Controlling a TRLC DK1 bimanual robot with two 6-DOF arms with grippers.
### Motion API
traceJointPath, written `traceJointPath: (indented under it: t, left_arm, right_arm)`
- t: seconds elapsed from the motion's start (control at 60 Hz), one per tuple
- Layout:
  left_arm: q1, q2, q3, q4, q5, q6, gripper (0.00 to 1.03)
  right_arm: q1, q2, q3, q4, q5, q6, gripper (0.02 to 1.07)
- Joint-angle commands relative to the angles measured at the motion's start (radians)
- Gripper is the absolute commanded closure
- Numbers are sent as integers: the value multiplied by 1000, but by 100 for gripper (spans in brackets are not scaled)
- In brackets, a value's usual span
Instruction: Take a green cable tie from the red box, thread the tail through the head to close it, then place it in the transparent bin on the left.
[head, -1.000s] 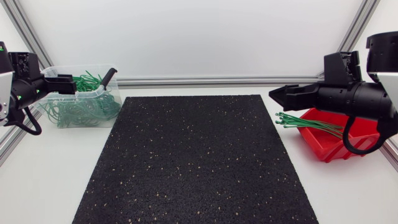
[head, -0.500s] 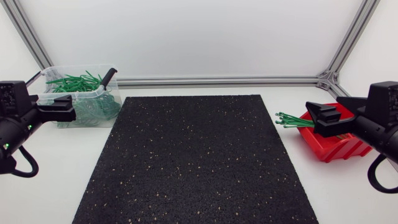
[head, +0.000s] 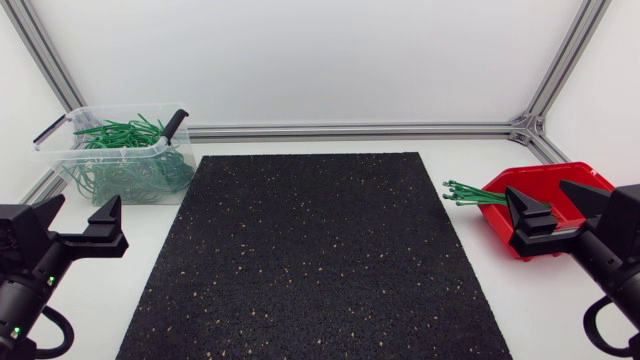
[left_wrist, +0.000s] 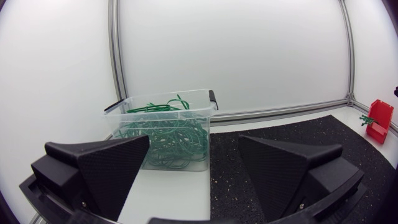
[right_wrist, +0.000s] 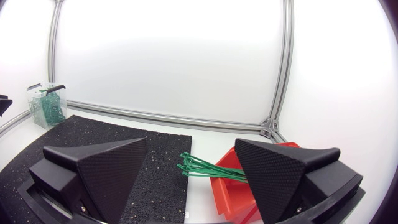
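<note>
The green cable ties lay as a straight bundle in the red box near the table's right edge. Their heads jutted over the box's left rim toward the black speckled mat and stopped just short of its right edge. In the right wrist view the same bundle fanned out of the box ahead of the right gripper, between the lines of its two fingers but well beyond their tips. The right gripper sat at the table's right edge just in front of the box, released, with its wedge fingers spread wide apart. At the far left corner of the white table stood the transparent bin, holding a heap of closed green loops, with a few ties lying across its top. A black handle stood up at each end of its rim. The left gripper was at the left edge, nearer the front than the bin and apart from it, likewise released with its fingers wide open. In the left wrist view the bin stood ahead of the left gripper and showed in the gap between its fingers. The mat covered the middle of the table between bin and box.
</note>
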Motion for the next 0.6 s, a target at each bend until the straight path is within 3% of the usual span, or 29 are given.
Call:
traceJointPath:
  t: [0.0,0.583]
  left_arm:
    - [-10,-56,-36,-6,4,-26,4]
    - [-28,-354,-124,-213,44,-73,4]
  right_arm:
    - [12,-46,-45,6,16,23,6]
    - [60,-346,-227,-29,95,92,6]
